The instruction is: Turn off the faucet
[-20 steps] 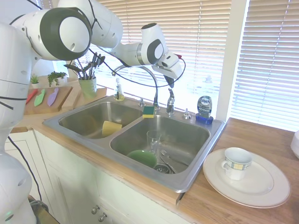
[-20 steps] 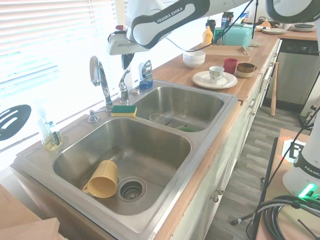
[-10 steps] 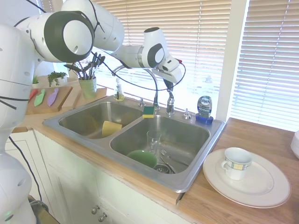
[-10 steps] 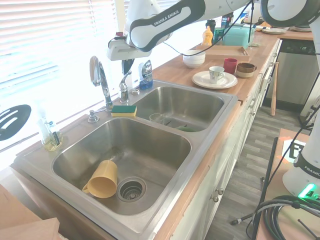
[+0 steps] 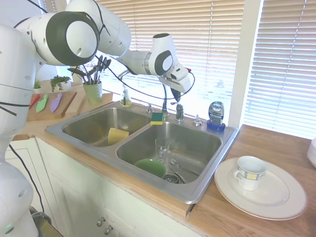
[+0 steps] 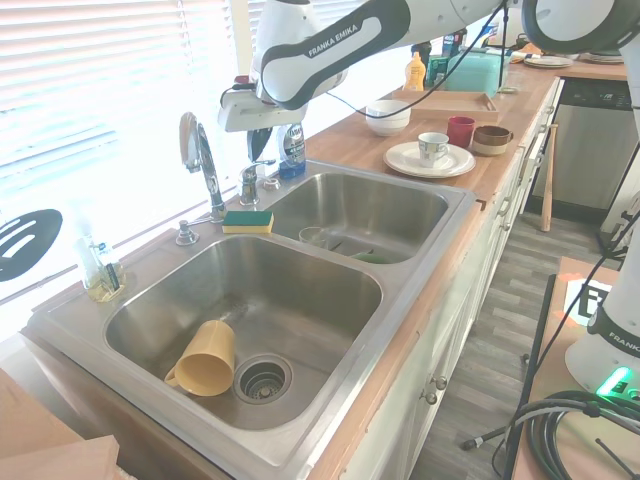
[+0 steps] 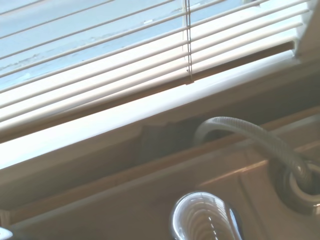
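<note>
Hovering claw over the faucet lever

You see the claw in the upper middle of the first exterior view, right above the short chrome lever of the faucet. Whether its fingers are apart or together, you cannot tell from either exterior view. The faucet stands at the back rim of the double sink, its gooseneck arching toward the left of the frame. In the second exterior view the claw sits just over the lever, with the blue soap bottle just to the right. A green and yellow sponge lies on the sink's divider, near the faucet base.
</note>
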`<move>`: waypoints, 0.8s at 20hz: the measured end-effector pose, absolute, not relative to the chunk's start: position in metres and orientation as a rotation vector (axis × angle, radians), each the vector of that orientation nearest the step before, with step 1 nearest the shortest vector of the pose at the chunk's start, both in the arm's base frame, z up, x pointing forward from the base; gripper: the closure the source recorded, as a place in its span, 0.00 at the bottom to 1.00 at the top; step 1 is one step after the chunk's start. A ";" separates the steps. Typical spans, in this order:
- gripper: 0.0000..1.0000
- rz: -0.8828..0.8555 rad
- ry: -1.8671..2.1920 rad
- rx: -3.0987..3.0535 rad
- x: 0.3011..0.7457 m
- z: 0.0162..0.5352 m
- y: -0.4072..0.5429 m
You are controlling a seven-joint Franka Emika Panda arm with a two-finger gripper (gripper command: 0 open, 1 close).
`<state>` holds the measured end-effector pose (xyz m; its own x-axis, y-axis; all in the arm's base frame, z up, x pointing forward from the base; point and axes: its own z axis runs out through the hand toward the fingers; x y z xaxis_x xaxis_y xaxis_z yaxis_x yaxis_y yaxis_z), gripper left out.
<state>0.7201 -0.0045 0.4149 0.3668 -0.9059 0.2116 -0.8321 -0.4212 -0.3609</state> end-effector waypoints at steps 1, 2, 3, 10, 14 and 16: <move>1.00 -0.569 1.564 -2.431 0.719 0.415 -0.004; 1.00 -0.569 1.562 -2.431 0.718 0.415 -0.004; 1.00 -0.568 1.561 -2.432 0.717 0.415 -0.003; 1.00 -0.343 1.593 -2.546 0.687 0.436 0.003; 1.00 -0.163 1.634 -2.630 0.648 0.413 0.001; 1.00 -0.113 1.640 -2.655 0.630 0.402 0.001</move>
